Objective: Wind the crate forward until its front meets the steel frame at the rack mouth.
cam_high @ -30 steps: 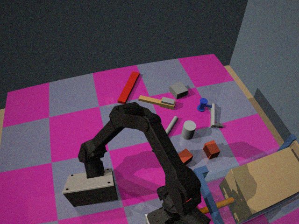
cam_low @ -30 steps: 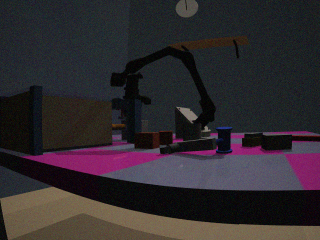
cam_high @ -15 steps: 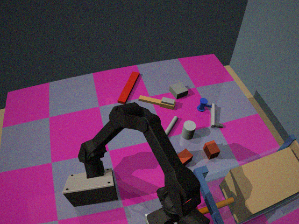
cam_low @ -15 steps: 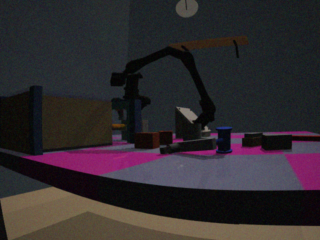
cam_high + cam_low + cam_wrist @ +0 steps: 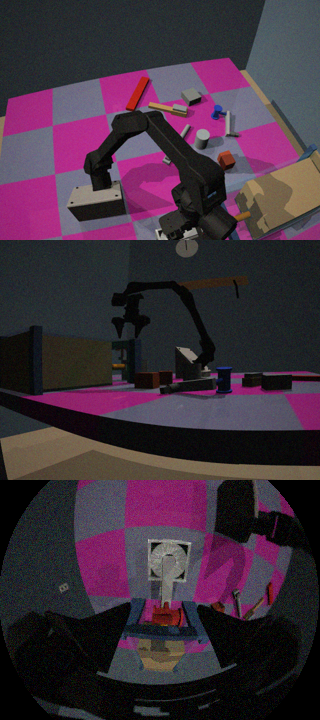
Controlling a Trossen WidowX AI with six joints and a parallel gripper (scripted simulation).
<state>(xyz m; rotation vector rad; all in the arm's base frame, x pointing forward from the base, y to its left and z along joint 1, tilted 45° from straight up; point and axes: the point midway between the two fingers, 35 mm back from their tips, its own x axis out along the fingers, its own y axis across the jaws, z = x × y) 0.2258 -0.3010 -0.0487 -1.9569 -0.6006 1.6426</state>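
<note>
The crate (image 5: pixel 279 198) (image 5: pixel 77 361) (image 5: pixel 147 648) looks level inside the clear cubby. A gap shows between its front and the blue steel frame (image 5: pixel 138 358) (image 5: pixel 165 630). An orange bar (image 5: pixel 242 216) (image 5: pixel 118 366) sticks out from the crate's front. The round winch (image 5: pixel 158 555) sits in a white square mount. A grey crank arm (image 5: pixel 167 586) lies over its centre and points toward the frame, with a red spool-shaped grip (image 5: pixel 167 616) at its outer end. My gripper (image 5: pixel 127 337) (image 5: pixel 165 607) is open and empty, raised above the frame area. Whether the key is fully seated is hidden.
A grey bar (image 5: pixel 227 124) with a blue spool knob (image 5: pixel 217 112) (image 5: pixel 224 379) lies on the bench. Near it are a grey cylinder (image 5: pixel 201 139), an orange-red block (image 5: pixel 226 160) (image 5: pixel 146 380), a grey block (image 5: pixel 191 96) and a red bar (image 5: pixel 137 93).
</note>
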